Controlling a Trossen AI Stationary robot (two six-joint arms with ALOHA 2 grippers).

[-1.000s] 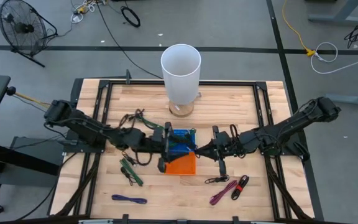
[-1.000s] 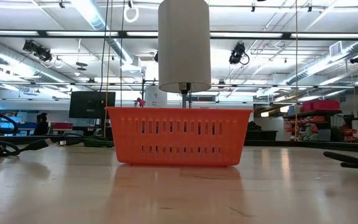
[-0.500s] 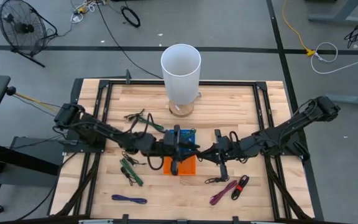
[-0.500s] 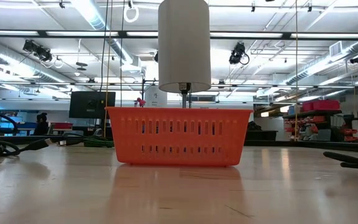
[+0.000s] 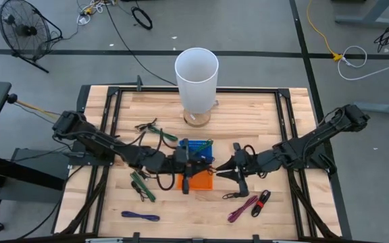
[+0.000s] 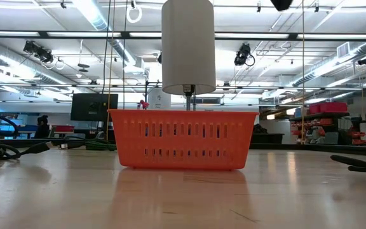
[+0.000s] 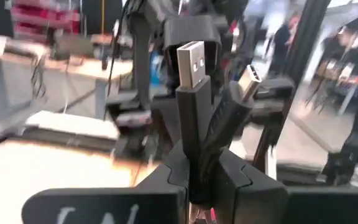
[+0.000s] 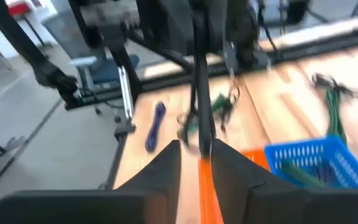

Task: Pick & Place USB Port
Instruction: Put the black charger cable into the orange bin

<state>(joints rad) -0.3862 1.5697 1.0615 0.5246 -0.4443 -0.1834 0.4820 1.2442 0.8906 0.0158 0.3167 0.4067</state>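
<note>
bright even overhead light; both wrist views motion-blurred; soft shadows.

No readable text anywhere I can see. Faint white marks on my left gripper (image 7: 194, 186) body, too blurred to make out. Nothing else lettered.

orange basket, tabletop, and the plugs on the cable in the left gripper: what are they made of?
Orange basket: looks like moulded plastic, matte, with slotted walls.
Tabletop: wood, going by the light butcher-block strips, with a slight sheen in the low view.
Cable clamped in the left gripper: black matte sleeve, probably rubber or plastic; the plug tips are shiny silver, apparently metal.
</note>
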